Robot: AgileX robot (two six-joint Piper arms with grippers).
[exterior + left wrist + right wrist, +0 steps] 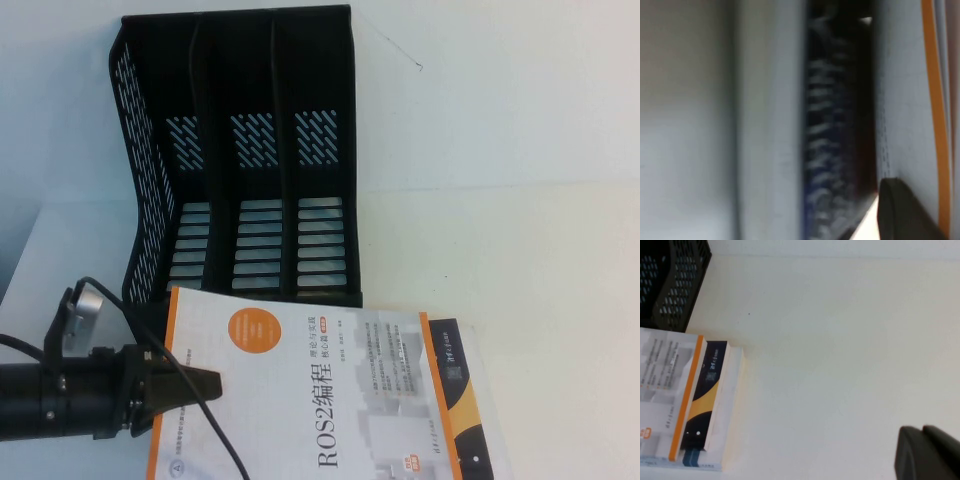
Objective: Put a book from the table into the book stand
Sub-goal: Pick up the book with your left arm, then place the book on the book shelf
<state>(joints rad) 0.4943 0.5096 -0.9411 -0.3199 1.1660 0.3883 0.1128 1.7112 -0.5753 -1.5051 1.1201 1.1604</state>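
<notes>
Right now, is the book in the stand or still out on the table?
Out. The book is tilted up before the empty book stand, left gripper closed on its edge. Right gripper is away.

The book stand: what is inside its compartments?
The book stand shows nothing in its three slots. The book covers its front edge; left claw grips that book. Right claw hangs apart.

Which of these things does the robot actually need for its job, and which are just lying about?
Needed:
- top book, white with orange stripe
- black book stand, slots unfilled
- left gripper, at the book's left edge

Just there:
- second book underneath
- right gripper, off over bare table
</notes>
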